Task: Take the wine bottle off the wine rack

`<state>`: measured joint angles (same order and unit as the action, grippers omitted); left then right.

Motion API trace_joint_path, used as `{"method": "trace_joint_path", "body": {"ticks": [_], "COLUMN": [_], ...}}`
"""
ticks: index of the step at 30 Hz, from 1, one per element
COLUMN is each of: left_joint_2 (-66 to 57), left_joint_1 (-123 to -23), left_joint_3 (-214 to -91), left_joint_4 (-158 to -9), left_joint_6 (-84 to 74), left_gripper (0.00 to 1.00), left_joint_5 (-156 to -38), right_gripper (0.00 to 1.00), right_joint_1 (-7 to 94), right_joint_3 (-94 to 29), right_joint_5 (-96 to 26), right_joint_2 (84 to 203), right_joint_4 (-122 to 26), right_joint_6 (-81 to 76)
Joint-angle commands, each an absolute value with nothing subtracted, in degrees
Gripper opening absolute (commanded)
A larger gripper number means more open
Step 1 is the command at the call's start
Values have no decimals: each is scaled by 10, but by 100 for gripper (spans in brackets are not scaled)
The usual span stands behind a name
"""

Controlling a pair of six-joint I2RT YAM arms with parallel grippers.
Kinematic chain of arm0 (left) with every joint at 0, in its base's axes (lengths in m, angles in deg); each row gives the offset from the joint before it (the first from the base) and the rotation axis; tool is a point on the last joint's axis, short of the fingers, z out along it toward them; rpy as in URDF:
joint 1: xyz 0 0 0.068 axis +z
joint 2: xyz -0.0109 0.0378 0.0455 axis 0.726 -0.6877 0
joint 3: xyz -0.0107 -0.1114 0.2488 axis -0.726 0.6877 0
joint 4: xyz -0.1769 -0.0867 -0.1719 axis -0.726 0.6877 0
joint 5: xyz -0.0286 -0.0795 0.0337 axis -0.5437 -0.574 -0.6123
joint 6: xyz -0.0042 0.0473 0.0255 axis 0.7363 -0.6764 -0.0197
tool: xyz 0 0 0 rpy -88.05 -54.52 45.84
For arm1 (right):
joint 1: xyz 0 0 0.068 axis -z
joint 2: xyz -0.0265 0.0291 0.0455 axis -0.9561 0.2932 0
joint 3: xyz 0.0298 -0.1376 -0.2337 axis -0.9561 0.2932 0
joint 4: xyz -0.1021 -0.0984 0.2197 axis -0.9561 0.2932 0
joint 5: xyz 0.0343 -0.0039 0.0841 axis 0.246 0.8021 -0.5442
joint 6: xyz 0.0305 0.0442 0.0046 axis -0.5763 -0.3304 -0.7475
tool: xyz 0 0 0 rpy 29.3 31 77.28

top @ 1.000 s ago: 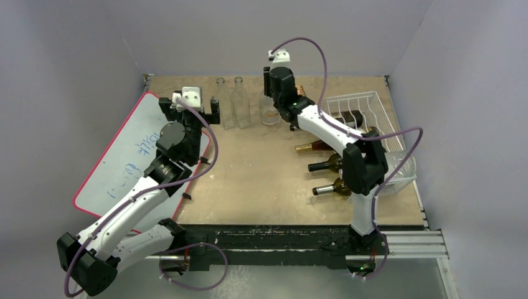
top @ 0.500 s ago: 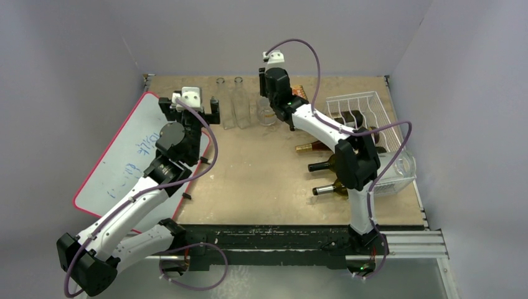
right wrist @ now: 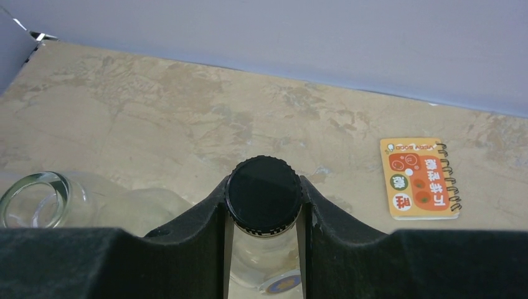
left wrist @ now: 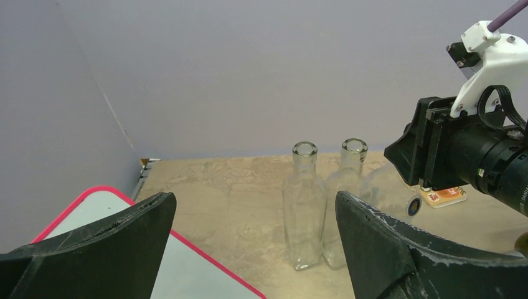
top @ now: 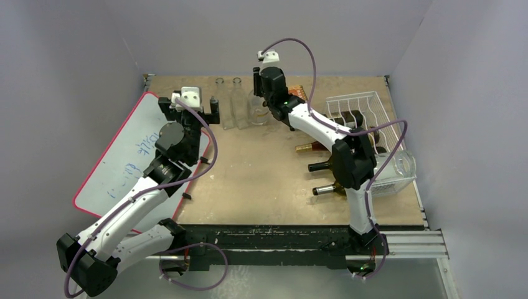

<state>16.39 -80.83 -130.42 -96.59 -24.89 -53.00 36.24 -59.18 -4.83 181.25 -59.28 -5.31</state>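
Clamping capped bottle, right tool beside clear bottles near back wall.

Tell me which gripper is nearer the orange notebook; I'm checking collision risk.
Right. The right gripper, shut on a black-capped bottle, sits close beside the orange notebook; the left gripper hangs open to the left of the two uncapped bottles.

White wine rack, red-edged whiteboard, black-capped clear bottle.

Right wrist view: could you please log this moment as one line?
right jaws: shut on black-capped bottle | left jaws: open, empty | bottle: upright beside clear bottles | wine rack: holds dark bottles
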Motion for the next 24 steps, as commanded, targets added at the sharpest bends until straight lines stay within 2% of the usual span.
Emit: {"method": "trace_joint_path", "body": {"ticks": [1, 2, 3, 5, 7, 10, 14, 17, 20, 24], "left_joint_2": [173, 173, 173, 175, 173, 164, 163, 162, 154, 157], "left_joint_1": [-801, -800, -798, -797, -796, -788, -776, -775, -775, -775], "left_joint_3": [-1314, -1314, -1315, -1316, -1314, -1317, -1322, -1317, -1325, -1321], "left_joint_4": [-988, -988, -987, -986, -987, -985, -978, -986, -974, -980], "left_joint_6": [-245, -244, -242, -239, -234, -225, -212, -211, -209, -204], "left_gripper": [100, 100, 100, 100, 100, 100, 100, 100, 100, 100], "left_joint_5": [-536, -537, -539, -542, -543, -555, -567, -567, -576, -576], "right_gripper": [0, 2, 11, 36, 55, 74, 89, 95, 99, 100], "right_joint_1": [356, 356, 356, 356, 356, 355, 355, 356, 356, 355], "right_joint_3": [-655, -655, -656, -653, -651, -647, -598, -567, -551, -528], "right_joint_5": [-56, -55, -54, -51, -45, -35, -27, -50, -77, -68], "right_joint_2": [1783, 1783, 1781, 1775, 1769, 1753, 1711, 1674, 1640, 1588], "right_joint_4": [-711, -707, -702, -693, -683, -668, -654, -643, -614, -528], "right_joint_6": [-72, -68, -66, -61, -53, -28, -26, -15, 25, 36]}}
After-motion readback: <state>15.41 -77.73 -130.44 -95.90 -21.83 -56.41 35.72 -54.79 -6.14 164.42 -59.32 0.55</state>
